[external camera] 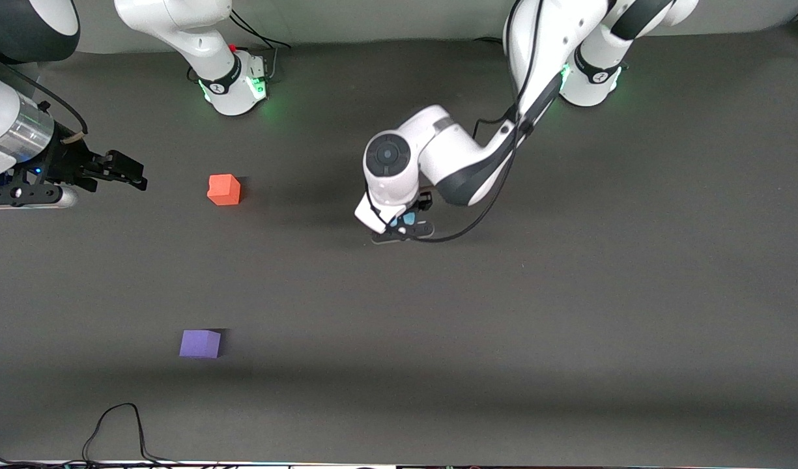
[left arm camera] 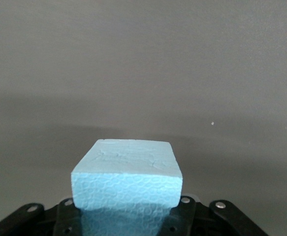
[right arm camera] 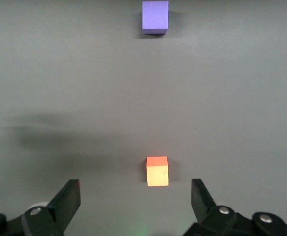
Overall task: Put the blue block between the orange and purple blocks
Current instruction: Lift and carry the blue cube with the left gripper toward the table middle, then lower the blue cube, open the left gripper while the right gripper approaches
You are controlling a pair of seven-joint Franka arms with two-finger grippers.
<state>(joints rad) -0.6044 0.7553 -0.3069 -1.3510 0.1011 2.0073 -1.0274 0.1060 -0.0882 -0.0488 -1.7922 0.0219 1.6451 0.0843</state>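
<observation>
My left gripper [external camera: 406, 221] is shut on the light blue block [external camera: 410, 219] and holds it over the middle of the mat; the arm's wrist hides most of the block. In the left wrist view the blue block [left arm camera: 127, 183] fills the space between the jaws. The orange block [external camera: 224, 189] rests on the mat toward the right arm's end. The purple block [external camera: 200, 343] lies nearer to the front camera than the orange one. My right gripper [external camera: 126, 170] is open and empty, waiting at its end of the table beside the orange block [right arm camera: 157, 171]; the purple block [right arm camera: 155, 16] shows too.
The dark grey mat [external camera: 503, 326] covers the table. A black cable [external camera: 118, 430] loops at the mat's edge nearest the front camera. Both arm bases [external camera: 236, 85] stand along the edge farthest from that camera.
</observation>
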